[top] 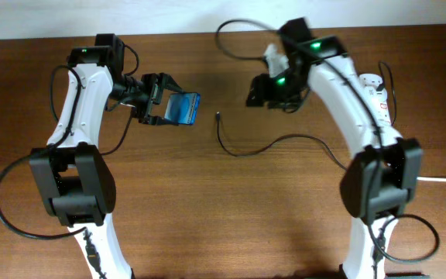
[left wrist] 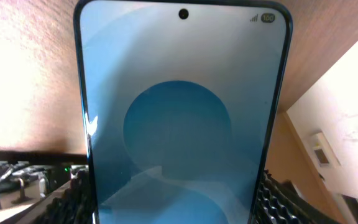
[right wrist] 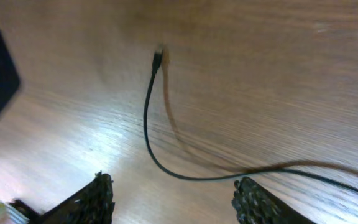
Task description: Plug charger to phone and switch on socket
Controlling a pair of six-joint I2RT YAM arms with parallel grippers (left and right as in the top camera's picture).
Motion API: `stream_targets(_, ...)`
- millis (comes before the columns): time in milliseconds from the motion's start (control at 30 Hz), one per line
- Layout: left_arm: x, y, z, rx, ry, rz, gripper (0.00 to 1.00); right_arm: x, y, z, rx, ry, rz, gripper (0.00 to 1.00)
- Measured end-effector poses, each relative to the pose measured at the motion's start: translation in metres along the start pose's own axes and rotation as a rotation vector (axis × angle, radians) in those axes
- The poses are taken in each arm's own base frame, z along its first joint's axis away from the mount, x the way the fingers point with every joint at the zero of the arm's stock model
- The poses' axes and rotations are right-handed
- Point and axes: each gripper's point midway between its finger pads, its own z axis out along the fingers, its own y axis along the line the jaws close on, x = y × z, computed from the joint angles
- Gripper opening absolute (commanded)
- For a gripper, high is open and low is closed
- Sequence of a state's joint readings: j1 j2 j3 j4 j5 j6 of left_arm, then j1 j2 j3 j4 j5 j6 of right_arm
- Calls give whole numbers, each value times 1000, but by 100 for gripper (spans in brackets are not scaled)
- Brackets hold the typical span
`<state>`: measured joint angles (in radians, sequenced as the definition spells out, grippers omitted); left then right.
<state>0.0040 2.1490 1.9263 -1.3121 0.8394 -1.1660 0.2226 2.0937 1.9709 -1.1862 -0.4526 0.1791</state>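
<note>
Above the worktop (top: 231,201), the left tool (top: 169,108) is clamped on the phone (top: 183,109). Beneath the right tool (right wrist: 176,199), spread apart and empty, lies the charger (right wrist: 146,124). Reaching over to the phone with the right tool seems in hand.

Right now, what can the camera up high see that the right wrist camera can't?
Only the overhead view shows the left gripper holding the phone with its blue screen, and the white socket near the right edge of the table. Only the right wrist view shows that the right gripper has its fingers wide apart with nothing between them. Both show the charger lying loose on the brown wood, its plug tip not plugged into anything.
</note>
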Motion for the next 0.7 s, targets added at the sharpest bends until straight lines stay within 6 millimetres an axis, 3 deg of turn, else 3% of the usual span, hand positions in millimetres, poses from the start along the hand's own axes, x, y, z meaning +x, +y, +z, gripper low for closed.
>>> stream_targets(33,1,0,0,2,5,-8,0,-3,5,-20,-16,-42,0,62)
stream_targets(100,2,-1,0,5,14,-23,0,-4,34,-59,-59,-136,-35,62)
stream_targets(200,3,-1,0,7,20,-48,0,-7,81,-86,-127,-229,-71,61)
stream_targets(467,3,-1,0,8,20,-66,0,5,141,-50,-84,-246,-49,57)
stream_targets(600,4,-1,1,4,17,-64,0,12,149,-11,-56,-191,-22,57)
stream_targets(700,3,0,3,-8,2,-60,0,11,152,0,-55,-187,-14,56)
